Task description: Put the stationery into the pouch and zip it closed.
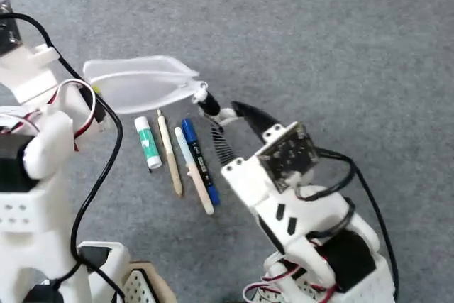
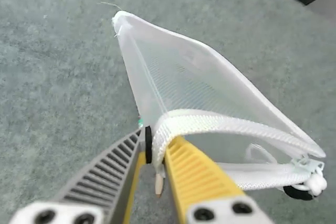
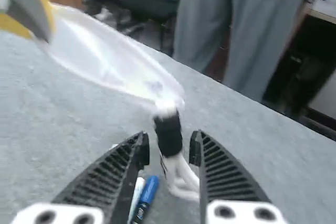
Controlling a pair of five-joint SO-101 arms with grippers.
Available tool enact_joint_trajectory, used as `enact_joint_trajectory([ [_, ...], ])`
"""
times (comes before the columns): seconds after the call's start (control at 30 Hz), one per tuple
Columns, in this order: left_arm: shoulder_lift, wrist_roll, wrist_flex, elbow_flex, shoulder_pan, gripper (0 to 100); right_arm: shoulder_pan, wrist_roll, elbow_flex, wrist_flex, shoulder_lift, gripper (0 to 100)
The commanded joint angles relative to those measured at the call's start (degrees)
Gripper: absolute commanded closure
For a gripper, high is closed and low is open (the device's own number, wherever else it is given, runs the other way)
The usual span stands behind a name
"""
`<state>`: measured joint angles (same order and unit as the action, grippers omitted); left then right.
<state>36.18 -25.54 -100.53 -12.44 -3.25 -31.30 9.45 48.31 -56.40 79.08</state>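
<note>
Pouch: We see a translucent white mesh pouch held above the grey felt table cover, its white zip band arched and the mouth gaping.
Left gripper: Our left arm's yellow-and-grey gripper is pressed together on the pouch's zip band, pinching the end opposite the pull.
Right gripper: Our right arm's black ribbed gripper stands spread at the pouch's other end, one finger on either side of the black zip pull, with a gap showing on each side.
Stationery: Outside the pouch, just beside its long edge on the arms' side, four pieces lie in a row: a white glue stick with a green label, a slim beige stick, a pale blue-and-beige pen and a blue marker.
</note>
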Motion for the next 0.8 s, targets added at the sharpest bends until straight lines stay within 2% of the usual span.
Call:
enact_joint_trajectory([
  [0.0,1.8,-0.2,-0.6,-4.7,6.2,97,2.9,0.5,-2.5,-0.9,1.9,84.6],
  [0.1,5.5,-0.2,-0.6,1.2,13.0,97,4.9,0.7,-2.6,-1.3,3.0,84.6],
  [0.2,11.1,0.0,-0.6,11.3,17.2,97,6.5,0.9,-2.8,-7.2,3.5,84.4],
  [0.33,15.3,0.2,-0.5,17.4,17.4,97,6.7,0.9,-2.4,-15.2,2.9,84.3],
  [0.6,14.2,0.2,-0.5,18.1,17.9,97,6.8,1.5,-1.9,-15.7,2.9,84.3],
  [0.77,12.3,0.4,-0.5,18.1,18.0,97,6.5,12.4,1.5,-15.5,2.9,84.3],
])
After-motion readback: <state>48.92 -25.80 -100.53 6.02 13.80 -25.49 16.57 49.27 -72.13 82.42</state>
